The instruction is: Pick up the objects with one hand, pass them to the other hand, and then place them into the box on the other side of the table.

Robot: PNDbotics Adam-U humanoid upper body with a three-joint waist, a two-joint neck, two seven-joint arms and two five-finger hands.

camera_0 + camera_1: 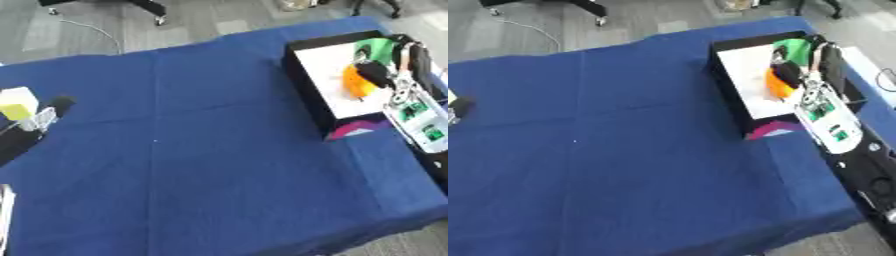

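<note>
Over on the far left of the blue tablecloth (201, 150), well away from the box (302, 75), the left hand (35, 120) sits at the table's edge with a pale yellow-and-white block (17, 102) showing at it; whether the fingers are curled on that block or just beside it I cannot tell. The cloth between that hand and the box lies bare and creased. At the right side, the black-walled box with its white floor stands on the cloth, a magenta flap (357, 129) poking out at its near corner. Inside it lies an orange object (354, 82); a green one (376, 48) is held above the box. The right hand (374, 72) reaches over the box, dark fingers around the green object, though their pose is too blurred to call.
</note>
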